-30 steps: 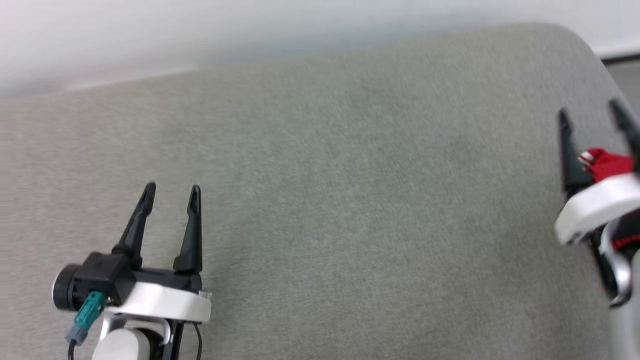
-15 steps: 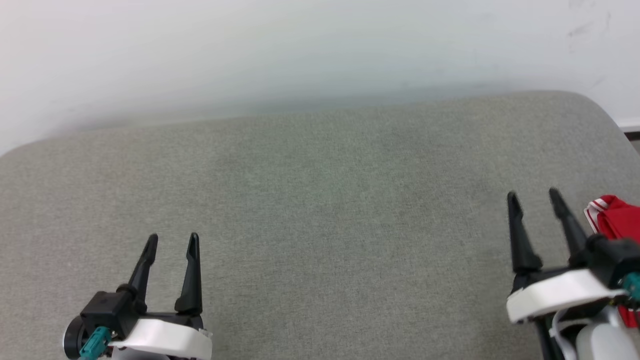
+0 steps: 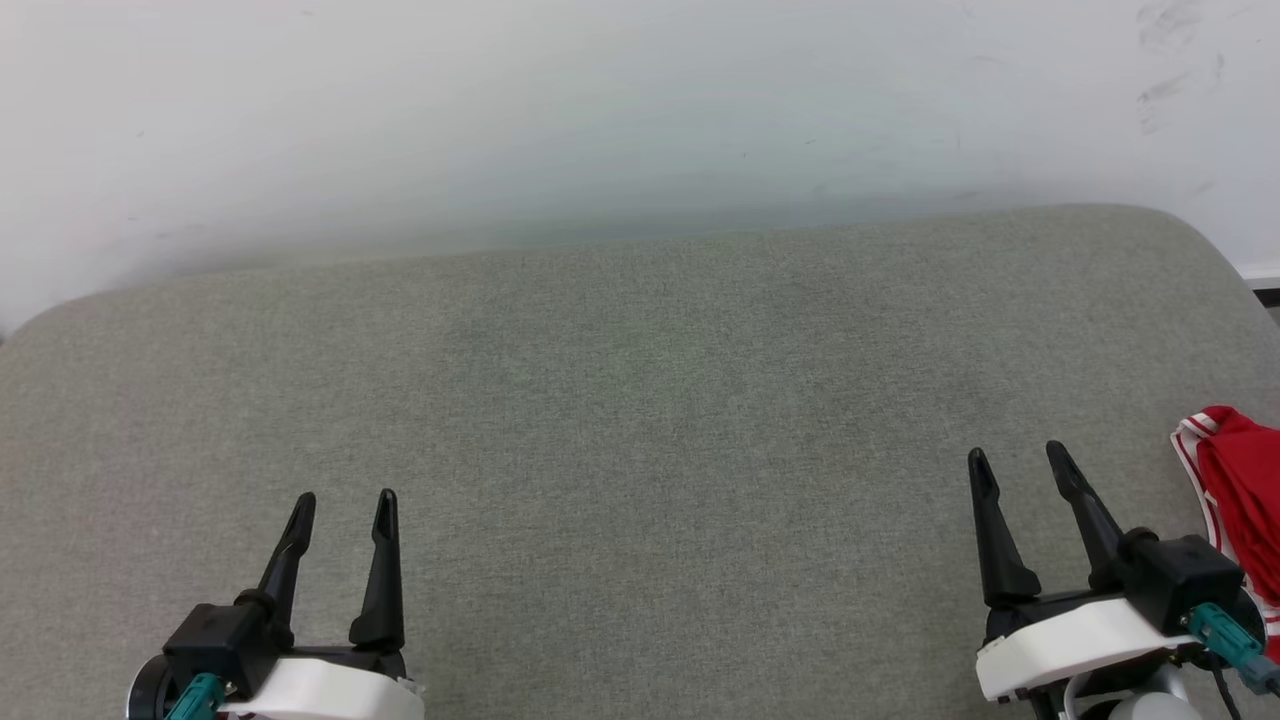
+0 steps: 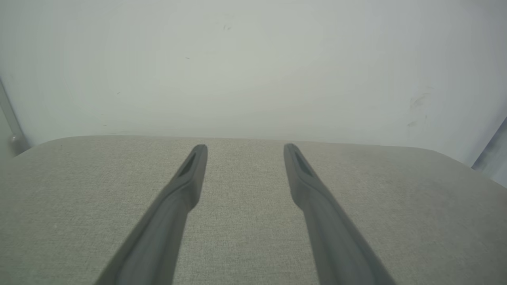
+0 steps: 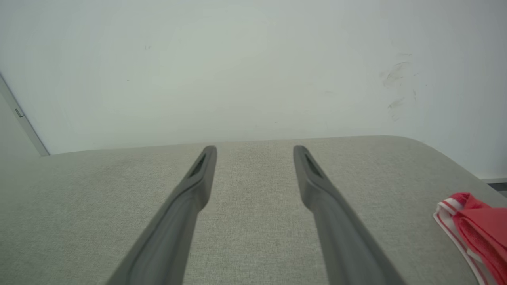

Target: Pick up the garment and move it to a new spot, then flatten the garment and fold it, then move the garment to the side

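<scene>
The left tool (image 3: 342, 497) and the right tool (image 3: 1018, 455) both have their fingers spread, holding nothing. Near the right tool's right side lies the red shirt (image 3: 1235, 490) — folded, striped trim showing — on the grey cushion (image 3: 640, 400). Beyond it is a white wall (image 3: 640, 100).

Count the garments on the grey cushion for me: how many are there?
1. The red garment lies at the cushion's right edge, just right of the open right gripper and not touched by it. The frame crops it, so part is hidden.

Head camera looks down; wrist cameras low, facing wall (image 4: 253, 59); all share grey cushion (image 3: 640, 400)
</scene>
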### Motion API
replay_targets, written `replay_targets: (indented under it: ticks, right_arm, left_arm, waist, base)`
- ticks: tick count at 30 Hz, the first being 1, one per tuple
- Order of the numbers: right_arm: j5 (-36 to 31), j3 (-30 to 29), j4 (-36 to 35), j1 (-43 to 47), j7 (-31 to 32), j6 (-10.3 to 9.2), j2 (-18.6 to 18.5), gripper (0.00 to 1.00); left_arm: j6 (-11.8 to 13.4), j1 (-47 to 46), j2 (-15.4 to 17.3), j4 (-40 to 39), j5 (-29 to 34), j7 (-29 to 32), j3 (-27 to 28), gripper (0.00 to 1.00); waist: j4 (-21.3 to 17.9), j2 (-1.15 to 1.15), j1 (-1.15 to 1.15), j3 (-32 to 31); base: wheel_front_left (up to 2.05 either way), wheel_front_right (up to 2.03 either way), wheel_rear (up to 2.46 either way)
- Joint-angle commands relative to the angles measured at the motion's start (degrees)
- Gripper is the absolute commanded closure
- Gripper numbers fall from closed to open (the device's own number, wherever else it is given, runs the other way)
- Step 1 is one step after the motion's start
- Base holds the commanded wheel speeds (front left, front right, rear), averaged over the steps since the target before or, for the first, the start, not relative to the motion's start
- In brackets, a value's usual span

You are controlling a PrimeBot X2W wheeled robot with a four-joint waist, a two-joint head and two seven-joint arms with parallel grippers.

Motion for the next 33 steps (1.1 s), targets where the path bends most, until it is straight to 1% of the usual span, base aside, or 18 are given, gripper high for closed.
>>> replay_targets:
  ticks: [1,24,25,28,33]
  right_arm:
    - [0.36,0.1,0.29,-0.38,-0.45,-0.04,0.26,0.0]
    - [1.31,0.71,2.78,-2.16,-1.96,-0.04,0.29,0.0]
    - [0.93,0.66,2.73,-1.4,-1.75,0.0,0.07,1.0]
    - [1.31,0.75,3.98,-0.37,-1.63,0.0,0.06,1.0]
    - [7.47,0.44,3.98,-0.55,-0.36,0.0,-0.08,1.0]
  left_arm:
    - [-0.1,0.45,-0.13,-0.25,0.31,-0.1,0.3,0.0]
    - [-0.14,0.63,-0.54,-0.17,0.37,-0.1,1.12,0.0]
    - [-0.06,0.21,-0.55,-0.1,0.4,0.01,1.23,1.0]
    - [-0.04,0.63,-0.62,1.37,0.0,0.11,1.15,1.0]
    - [-0.05,-0.04,-0.58,1.99,-5.86,1.54,1.23,1.0]
  waist:
    - [-0.09,0.0,0.01,0.06]
    - [-0.34,0.0,0.01,0.43]
    - [-0.34,0.0,0.01,0.44]
    - [-0.33,0.0,0.01,0.43]
    - [-0.22,0.0,0.01,0.4]
  base:
    - [0.0,0.0,0.0]
    - [0.0,0.0,0.0]
    - [0.0,0.0,0.0]
    - [0.0,0.0,0.0]
    - [0.0,0.0,0.0]
